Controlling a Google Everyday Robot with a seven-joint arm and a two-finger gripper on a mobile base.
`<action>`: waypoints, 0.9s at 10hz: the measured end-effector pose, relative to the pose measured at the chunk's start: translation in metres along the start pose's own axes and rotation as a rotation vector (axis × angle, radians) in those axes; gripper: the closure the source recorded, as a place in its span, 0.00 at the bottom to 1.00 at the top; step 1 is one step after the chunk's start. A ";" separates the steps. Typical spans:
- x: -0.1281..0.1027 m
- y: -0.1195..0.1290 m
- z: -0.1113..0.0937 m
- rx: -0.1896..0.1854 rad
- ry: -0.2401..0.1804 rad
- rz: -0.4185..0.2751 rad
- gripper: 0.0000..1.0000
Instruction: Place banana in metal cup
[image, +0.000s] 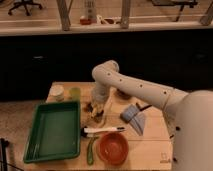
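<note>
We see the white arm (140, 90) reaching in from the right, bending at its elbow above the wooden table (155, 145) and pointing down toward the table's middle. The gripper (96, 111) hangs low at the end of the arm, just right of the green tray (52, 132) and just beyond the white-handled utensil (102, 131) that lies across the table. The banana (97, 109) shows as a yellowish shape right at the gripper, close over the tabletop; we cannot tell whether the gripper is clasping it or merely beside it, nor how the gripper stands. The metal cup (122, 93) appears only as a dim shape, mostly hidden by the arm, so we cannot say just where on the table it sits or how near it is to the banana.

At the table's far left corner stand the white cup (57, 92) and, just beside it, the translucent yellow-green cup (75, 93). The orange bowl (112, 148) sits near the front edge, with the green stick (91, 149) lying just to its left, between bowl and tray. A grey folded cloth (134, 117) rests right of the gripper
</note>
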 end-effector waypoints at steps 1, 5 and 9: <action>-0.001 0.001 0.000 -0.008 -0.004 -0.006 1.00; -0.003 0.001 0.001 -0.018 -0.016 -0.022 1.00; -0.003 0.001 0.002 -0.018 -0.028 -0.021 0.73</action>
